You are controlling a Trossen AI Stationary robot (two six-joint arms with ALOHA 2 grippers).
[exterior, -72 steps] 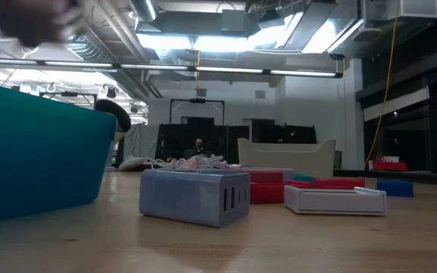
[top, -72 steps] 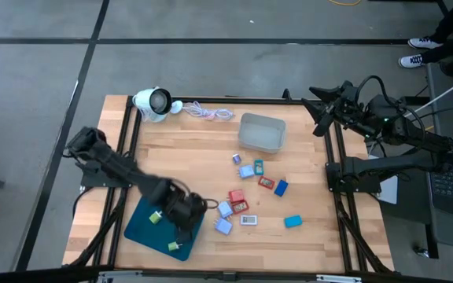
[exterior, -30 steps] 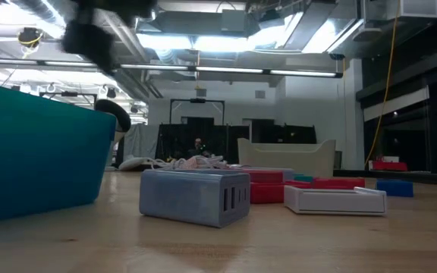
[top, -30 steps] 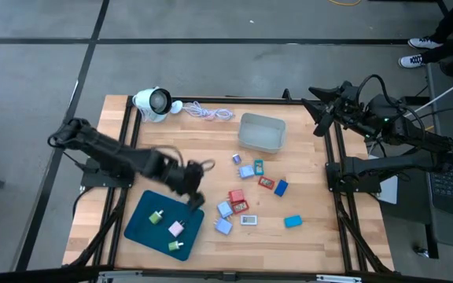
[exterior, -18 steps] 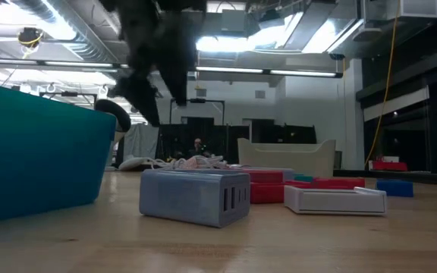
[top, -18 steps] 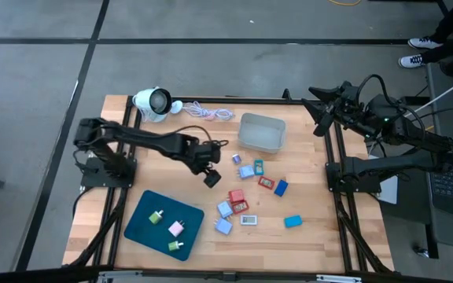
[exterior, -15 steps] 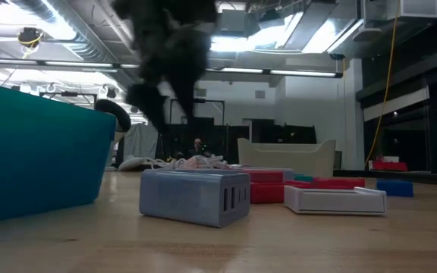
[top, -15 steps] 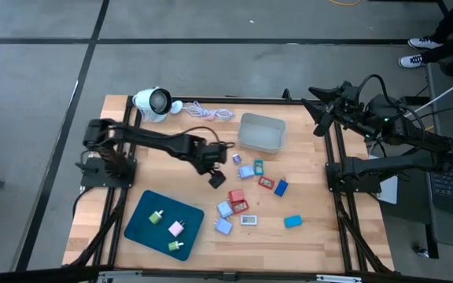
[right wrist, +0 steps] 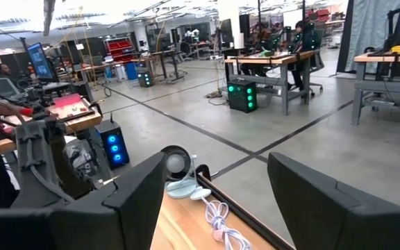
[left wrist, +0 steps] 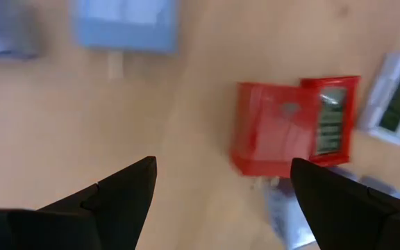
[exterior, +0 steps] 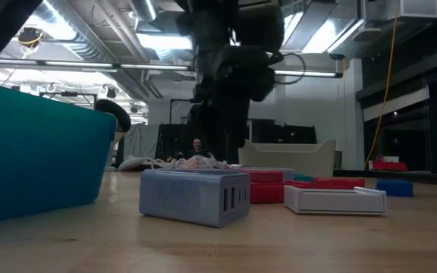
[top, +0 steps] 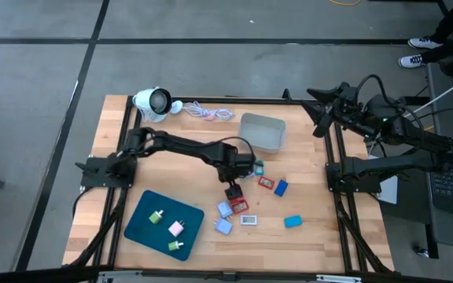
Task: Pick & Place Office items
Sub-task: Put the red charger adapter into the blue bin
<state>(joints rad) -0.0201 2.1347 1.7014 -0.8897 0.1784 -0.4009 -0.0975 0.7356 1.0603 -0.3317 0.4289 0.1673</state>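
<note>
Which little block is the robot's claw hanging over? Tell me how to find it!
Find the grey bin at the far side of the wooden table, then look towards the near edge to the scattered blocks. The left gripper, fingers open, hangs over a red block. It is the red one lying next to a light blue block.

Office items (top: pixel 246 196): small coloured blocks scattered mid-table, three more lying in the teal tray (top: pixel 144 230).
</note>
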